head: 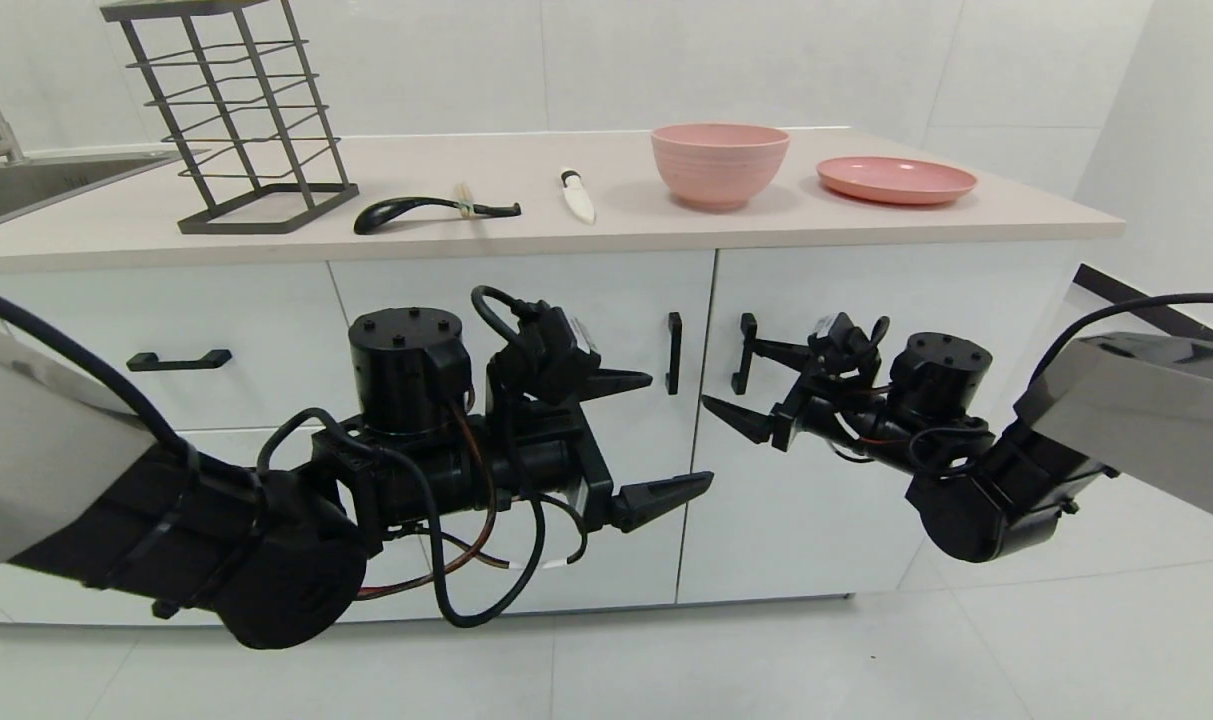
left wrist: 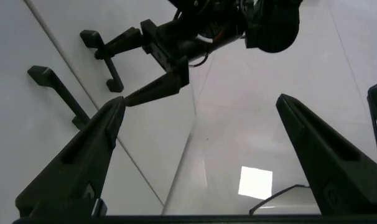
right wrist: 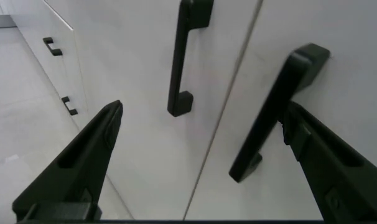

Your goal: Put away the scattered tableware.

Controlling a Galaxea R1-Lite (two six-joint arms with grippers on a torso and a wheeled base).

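Left gripper (head: pixel 681 430), nearest and low before the cabinet doors, hangs wide open and empty; the right gripper (head: pixel 726 365) is spread and empty too, with one finger just beside a black door handle (right wrist: pixel 272 118), perhaps touching it, though that is unclear. All the tableware lies on the counter (head: pixel 1026 215): black spoon (head: pixel 416 203) by the wire rack (head: pixel 266 208) at left, white knife (head: pixel 577 195) in the middle, pink bowl (head: pixel 720 163) and pink plate (head: pixel 896 179) at right. Rising from here, the right claw could snag that handle and tug the door, or either arm could strike the counter's near edge.
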